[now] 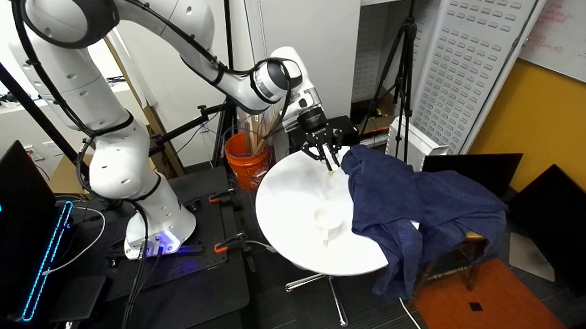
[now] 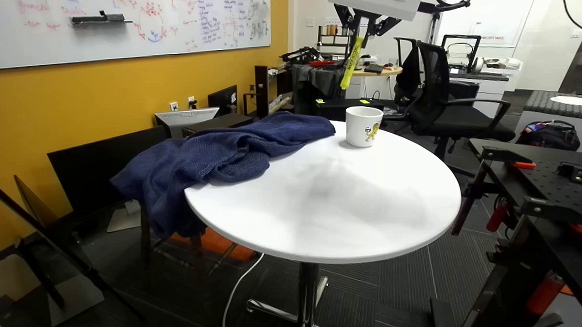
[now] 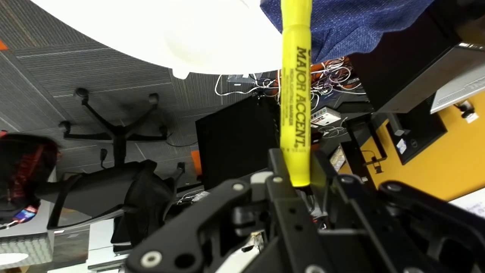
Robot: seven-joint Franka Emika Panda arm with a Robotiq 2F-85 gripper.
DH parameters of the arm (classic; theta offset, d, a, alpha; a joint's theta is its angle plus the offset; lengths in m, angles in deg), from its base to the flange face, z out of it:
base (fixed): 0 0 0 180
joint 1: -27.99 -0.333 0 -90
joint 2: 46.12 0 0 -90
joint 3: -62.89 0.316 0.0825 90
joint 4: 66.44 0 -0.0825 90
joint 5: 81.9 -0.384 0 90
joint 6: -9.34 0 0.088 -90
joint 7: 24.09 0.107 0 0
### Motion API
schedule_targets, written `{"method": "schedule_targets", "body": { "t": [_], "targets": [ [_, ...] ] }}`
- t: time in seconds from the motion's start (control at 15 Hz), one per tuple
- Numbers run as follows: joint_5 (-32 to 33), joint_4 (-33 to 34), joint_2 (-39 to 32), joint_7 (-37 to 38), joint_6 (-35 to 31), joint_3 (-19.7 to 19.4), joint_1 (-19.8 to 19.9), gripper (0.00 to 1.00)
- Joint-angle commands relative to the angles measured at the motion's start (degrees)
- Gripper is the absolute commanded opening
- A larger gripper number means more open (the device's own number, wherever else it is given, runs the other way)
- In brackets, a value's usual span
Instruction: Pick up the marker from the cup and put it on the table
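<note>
Your fingers [image 3: 278, 170] pinch the yellow marker [image 3: 295, 91] close to one end, and it hangs at a slight tilt up in the air, clear of the white desk [image 2: 398, 189] and well apart from the cup [image 2: 357, 127]! Look at it in the wrist view, bright and slim, with "MAJOR ACCENT" running lengthwise in big dark letters, "HIGHLIGHTING MARKER" smaller alongside, and finer print too small for you to read. Down on the desk, your white cup stands upright, a yellow figure [image 2: 374, 131] printed on its side.
</note>
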Motion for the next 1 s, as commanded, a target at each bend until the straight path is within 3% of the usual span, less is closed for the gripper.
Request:
{"method": "schedule_targets", "body": {
  "t": [0.0,0.67,0.93],
  "targets": [
    [-0.1,0.9,-0.4,0.3,-1.0,1.1,-1.3,0.05],
    [-2.6,5.5,-4.6,0.0,-0.6,5.6,-5.8,0.05],
    [-6.0,6.7,-6.5,-1.2,-4.1,6.2,-6.7,0.05]
  ]
}}
